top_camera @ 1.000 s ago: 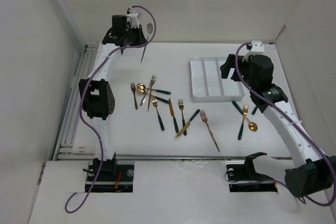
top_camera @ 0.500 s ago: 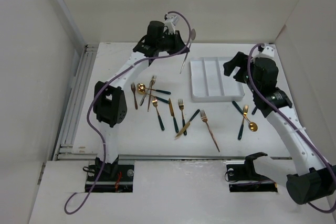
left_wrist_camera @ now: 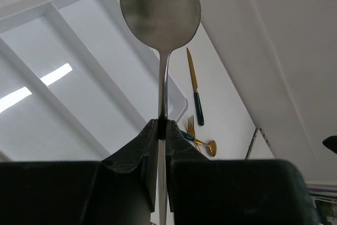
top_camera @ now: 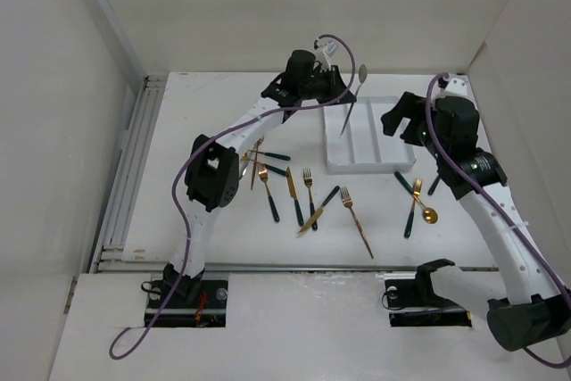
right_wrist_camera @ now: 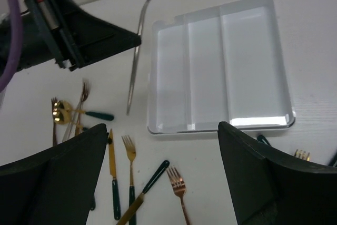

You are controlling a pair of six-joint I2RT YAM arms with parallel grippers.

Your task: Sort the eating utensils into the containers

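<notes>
the left arm reaches across the desk toward the white tray, and the left jaws are pressed together on the thin handle of a silver spoon. the spoon is held off the desk, tilted, with its bowl up and its handle end down. from the top its lower end overlaps the tray's left compartment. from the right wrist it hangs just beside the tray's left edge, so i cannot tell which compartment it is over. in the left wrist view the two dark fingers pinch the handle below the bowl, with the tray's dividers behind. the right arm hovers by the tray's right side. the right jaws are spread wide with nothing between them, and their fingers sit at the lower corners of the wrist view. the other utensils lie on the desk, outside the tray. left of it and in front of it are a few forks, a knife with a dark handle, a second knife lying aslant, and an all-gold fork a little apart at the front. the left arm hides part of this group. near the tray's front right corner a gold spoon, a fork and one more dark handle lie close together.
</notes>
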